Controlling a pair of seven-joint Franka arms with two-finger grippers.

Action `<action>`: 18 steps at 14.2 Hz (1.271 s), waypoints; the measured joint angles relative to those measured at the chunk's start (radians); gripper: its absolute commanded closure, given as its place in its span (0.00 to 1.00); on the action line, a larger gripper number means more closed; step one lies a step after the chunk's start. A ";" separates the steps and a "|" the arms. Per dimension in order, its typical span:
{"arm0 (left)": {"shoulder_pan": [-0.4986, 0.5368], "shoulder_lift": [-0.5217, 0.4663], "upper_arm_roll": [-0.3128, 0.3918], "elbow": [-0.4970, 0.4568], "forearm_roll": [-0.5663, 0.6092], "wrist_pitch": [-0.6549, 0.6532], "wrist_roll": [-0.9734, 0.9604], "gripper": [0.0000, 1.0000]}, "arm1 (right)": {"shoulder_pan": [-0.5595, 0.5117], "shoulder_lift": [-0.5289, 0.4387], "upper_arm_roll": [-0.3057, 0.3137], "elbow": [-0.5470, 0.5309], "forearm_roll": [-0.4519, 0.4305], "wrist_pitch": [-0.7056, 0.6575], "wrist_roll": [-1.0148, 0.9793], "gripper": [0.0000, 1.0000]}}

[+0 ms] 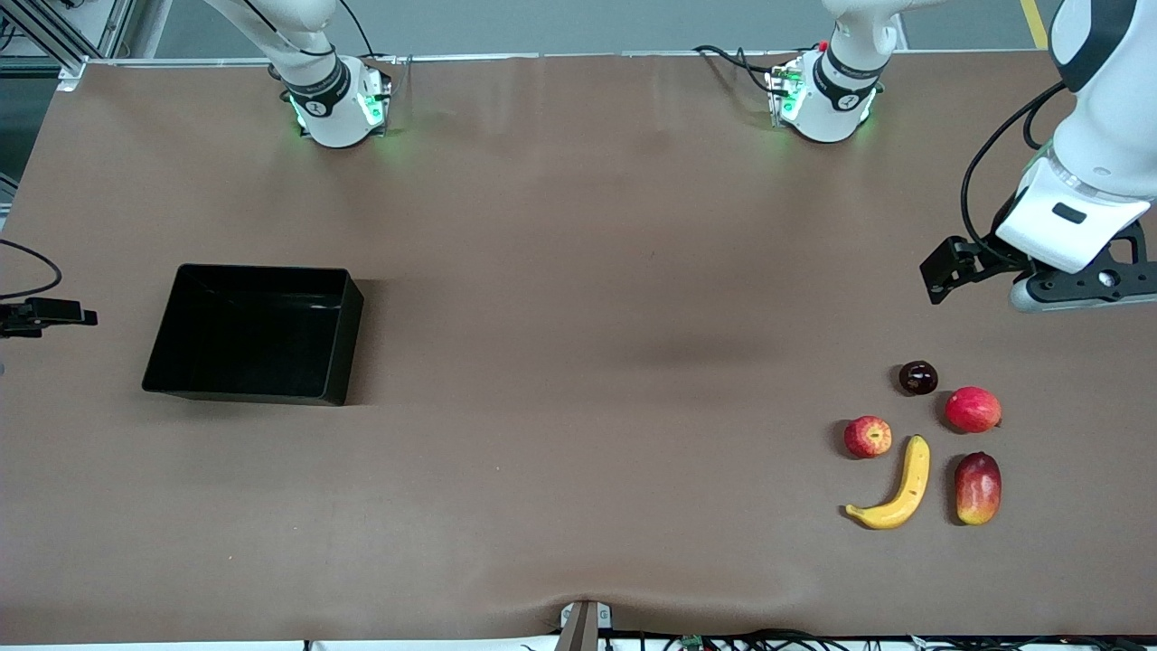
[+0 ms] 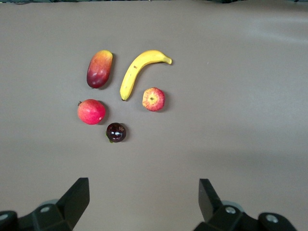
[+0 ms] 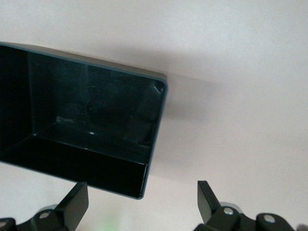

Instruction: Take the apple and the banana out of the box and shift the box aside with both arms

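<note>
While both arms hang above a brown surface, neither holds anything. Five fruits lie clustered toward the left arm's end of the surface. A curved yellow banana lies nearest the front camera, with an oblong red-yellow mango just beside it. A small red apple with yellowish streaks sits close to the banana's upper tip, apart from it. A plain red round fruit and a small dark round fruit rest a little farther from the camera. None of the fruits touch.

A black box, glossy with low walls, sits upright toward the right arm's end, well apart from the fruits.

The left gripper hovers over bare surface near the fruit cluster, its jaws spread wide. The right gripper hovers over the surface just beside one corner of the box, jaws likewise spread wide
</note>
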 measured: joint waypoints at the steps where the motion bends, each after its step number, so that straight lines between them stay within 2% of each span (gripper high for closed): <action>1: 0.000 -0.005 0.000 0.000 0.000 -0.003 0.002 0.00 | 0.012 0.000 0.001 0.020 0.000 -0.020 0.000 0.00; 4: 0.000 -0.029 0.004 0.000 0.000 -0.018 0.030 0.00 | 0.065 -0.017 0.004 0.066 0.000 -0.089 0.006 0.00; 6: -0.005 -0.052 0.020 -0.003 -0.012 -0.059 0.062 0.00 | 0.108 -0.068 0.005 0.082 0.000 -0.152 0.074 0.00; 10: -0.158 -0.092 0.206 -0.016 -0.033 -0.116 0.084 0.00 | 0.152 -0.184 0.013 0.081 0.026 -0.259 0.259 0.00; 12: -0.205 -0.110 0.254 -0.022 -0.033 -0.135 0.084 0.00 | 0.182 -0.233 0.014 0.079 0.045 -0.284 0.339 0.00; 15: -0.214 -0.131 0.271 -0.035 -0.059 -0.139 0.090 0.00 | 0.274 -0.309 0.018 0.066 0.047 -0.315 0.599 0.00; 18: -0.213 -0.131 0.277 -0.041 -0.102 -0.139 0.121 0.00 | 0.312 -0.351 0.018 0.048 0.047 -0.320 0.655 0.00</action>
